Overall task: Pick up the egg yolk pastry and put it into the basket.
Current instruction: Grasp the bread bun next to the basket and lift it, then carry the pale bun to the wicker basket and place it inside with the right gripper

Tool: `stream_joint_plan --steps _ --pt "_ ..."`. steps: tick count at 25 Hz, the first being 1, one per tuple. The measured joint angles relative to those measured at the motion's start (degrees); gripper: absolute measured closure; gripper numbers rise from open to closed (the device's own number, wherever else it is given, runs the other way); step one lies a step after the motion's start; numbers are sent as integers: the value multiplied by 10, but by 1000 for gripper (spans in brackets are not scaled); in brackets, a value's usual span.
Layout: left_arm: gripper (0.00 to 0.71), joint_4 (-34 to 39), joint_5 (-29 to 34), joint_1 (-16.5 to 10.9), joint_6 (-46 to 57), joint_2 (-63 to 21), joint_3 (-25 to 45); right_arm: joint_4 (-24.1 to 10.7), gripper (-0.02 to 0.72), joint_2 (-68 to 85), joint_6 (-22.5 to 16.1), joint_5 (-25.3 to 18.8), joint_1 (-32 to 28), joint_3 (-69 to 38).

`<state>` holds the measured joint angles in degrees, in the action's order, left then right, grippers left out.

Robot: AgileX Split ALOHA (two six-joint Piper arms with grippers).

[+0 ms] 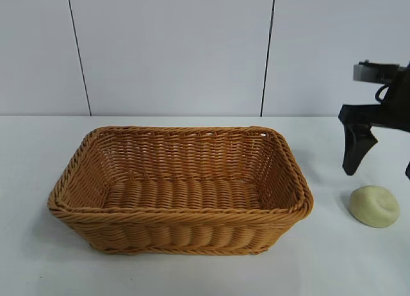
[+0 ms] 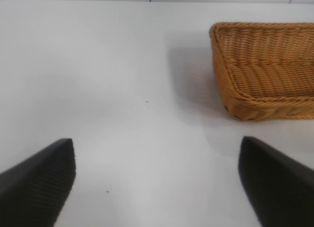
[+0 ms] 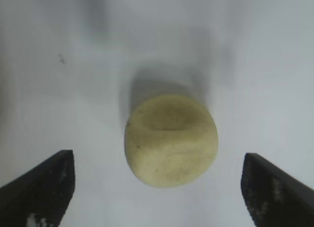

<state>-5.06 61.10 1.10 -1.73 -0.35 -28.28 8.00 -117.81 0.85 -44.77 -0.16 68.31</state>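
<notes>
The egg yolk pastry (image 1: 375, 206) is a small pale yellow dome that lies on the white table to the right of the basket (image 1: 179, 216). The basket is a large orange-brown wicker one and is empty. My right gripper (image 1: 382, 161) hangs open just above and behind the pastry, without touching it. In the right wrist view the pastry (image 3: 170, 141) lies ahead of the gripper (image 3: 157, 159), between the lines of the two spread fingers. My left gripper (image 2: 156, 143) is open and empty over bare table, with a corner of the basket (image 2: 265, 70) ahead of it; it is out of the exterior view.
The table (image 1: 38, 257) is white with a pale panelled wall behind it. Bare table surface lies between the basket and the pastry.
</notes>
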Motion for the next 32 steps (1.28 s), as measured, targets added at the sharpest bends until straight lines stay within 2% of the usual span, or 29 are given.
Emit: stream_joint_plan --steps 2,4,6,8,16,24,28,32 --pt "15 0 0 0 0 0 0 0 264 0 0 0 0 0" --pt "15 0 0 0 0 0 0 0 424 1 0 0 0 0" --pt "15 0 0 0 0 0 0 0 523 3 0 0 0 0" --pt "15 0 0 0 0 0 0 0 563 8 0 -1 0 0" --pt "15 0 0 0 0 0 0 -1 586 89 0 -22 0 1" --pt "15 0 0 0 0 0 0 -1 587 131 1 -135 0 118" --pt "15 0 0 0 0 0 0 -2 587 131 2 -154 8 163" --pt "15 0 0 0 0 0 0 -3 587 131 2 -156 53 185"
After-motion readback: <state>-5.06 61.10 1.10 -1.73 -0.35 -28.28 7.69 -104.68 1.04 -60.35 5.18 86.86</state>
